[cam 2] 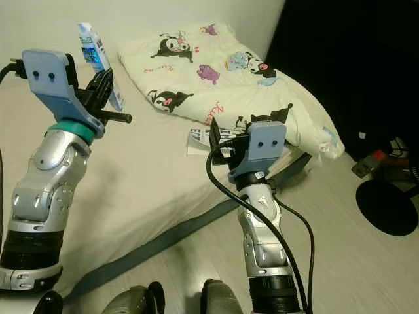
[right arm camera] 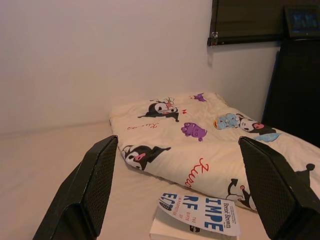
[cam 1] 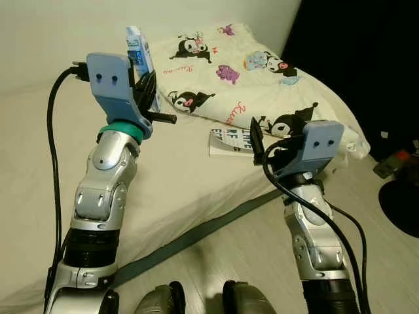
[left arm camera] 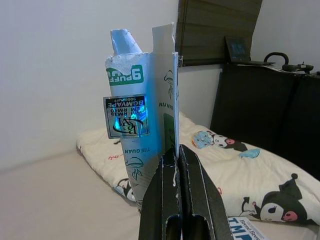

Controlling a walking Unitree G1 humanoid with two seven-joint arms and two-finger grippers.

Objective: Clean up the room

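Your left gripper (left arm camera: 176, 159) has its two black fingers pressed together on the lower edge of an open blue-and-white cardboard box, holding it upright, raised above the bed (cam 1: 177, 176) at about ten o'clock in the head view. The box's top flaps are up; you cannot see into it, so its contents cannot be told. It carries green lettering and a shiny square sticker.

At about two o'clock from the box lies a folded cream quilt (cam 1: 242, 72) printed with black-and-white cartoon figures, reaching to the bed's far right corner. Touching the quilt's near edge is a white booklet (right arm camera: 200, 215) with blue block letters, flat on the sheet.

Your right gripper (right arm camera: 177, 192) hovers above the bed edge at about four o'clock, fingers spread wide apart and empty, pointing at the booklet. Beside the bed is pale wood flooring (cam 1: 249, 252).
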